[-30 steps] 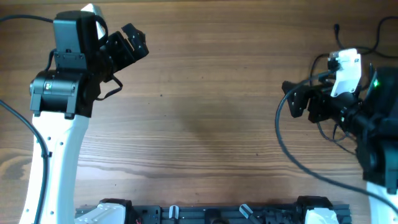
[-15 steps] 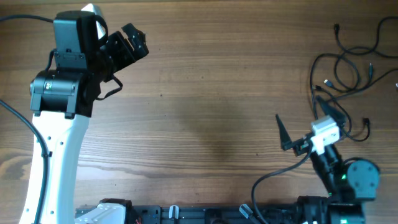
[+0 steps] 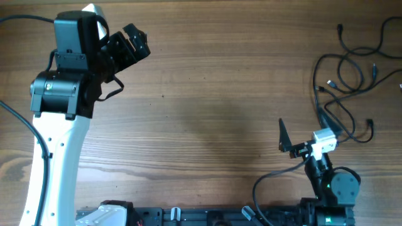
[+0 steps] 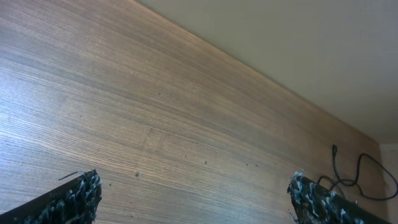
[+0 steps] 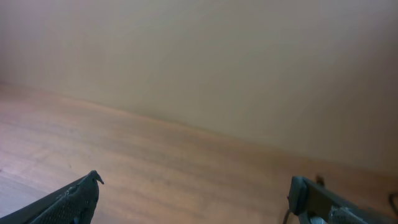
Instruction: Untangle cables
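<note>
The cables (image 3: 352, 58) lie as loose black loops with small plug ends at the table's far right, with no gripper touching them. My right gripper (image 3: 305, 127) is open and empty just in front of the loops, its arm folded back near the front edge. In the right wrist view the right gripper (image 5: 196, 199) shows only blurred wood between its fingers. My left gripper (image 3: 141, 45) hangs open and empty at the far left, well away from the cables. Between the spread fingertips in the left wrist view, the left gripper (image 4: 196, 196) frames bare wood, and a cable (image 4: 336, 165) shows far right.
The wooden table (image 3: 207, 113) spans the whole overhead view. A black rail with the arm bases (image 3: 213, 216) runs along the front edge. The left arm's white link (image 3: 53, 157) rises along the left side. A thick arm wire (image 3: 264, 182) curves beside the right base.
The right arm has pulled back from over the cables at the right to a folded pose near the front edge, uncovering the loops. The left arm has not moved.
</note>
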You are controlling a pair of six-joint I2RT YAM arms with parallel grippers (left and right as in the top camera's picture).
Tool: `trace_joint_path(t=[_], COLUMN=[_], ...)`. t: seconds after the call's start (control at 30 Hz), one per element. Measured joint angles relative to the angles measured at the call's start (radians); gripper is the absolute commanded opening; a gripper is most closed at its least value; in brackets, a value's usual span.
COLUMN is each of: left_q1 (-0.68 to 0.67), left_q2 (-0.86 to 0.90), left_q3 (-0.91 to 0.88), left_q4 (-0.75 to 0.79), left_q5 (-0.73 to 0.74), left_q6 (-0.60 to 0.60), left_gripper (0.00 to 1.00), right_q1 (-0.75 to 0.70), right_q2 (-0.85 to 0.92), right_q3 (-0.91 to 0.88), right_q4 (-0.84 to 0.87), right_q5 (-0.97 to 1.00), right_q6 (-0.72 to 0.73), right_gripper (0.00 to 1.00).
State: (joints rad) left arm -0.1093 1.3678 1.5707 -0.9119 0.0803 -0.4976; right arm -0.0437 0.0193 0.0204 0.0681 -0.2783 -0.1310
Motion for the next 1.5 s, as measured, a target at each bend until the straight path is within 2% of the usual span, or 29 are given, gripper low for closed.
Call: trace_joint_path(t=[0.13,1.07,1.2,1.33,1.5], left_q1=[0.000,0.000,0.000,0.000,0.010], left_q2=[0.000,-0.018,-0.201,-0.496,-0.813], left_q3=[0.000,-0.016,-0.205,-0.544,-0.931], left_q4=[0.000,0.006,0.188,0.477,0.711], left_q5=[0.000,-0.023,-0.031,-0.031,-0.031], left_q6=[0.000,0.022,0.061,0.089,0.106], left_gripper=[0.99,1.00,1.00,1.00,1.00], right_q1=[0.000,0.000,0.000,0.000,0.000], right_q2=[0.000,0.000,-0.002,-0.004,-0.005], right_q3=[-0.013,-0.013,-0.013,-0.013,-0.013], right_q4=[-0.053,-0.053,-0.053,-0.052,-0.053], right_q5=[0.026,0.037,0.037,0.037,0.038], right_q6=[0.008,0.008,0.008,0.008,0.008], right_gripper=[1.00,1.00,1.00,1.00,1.00])
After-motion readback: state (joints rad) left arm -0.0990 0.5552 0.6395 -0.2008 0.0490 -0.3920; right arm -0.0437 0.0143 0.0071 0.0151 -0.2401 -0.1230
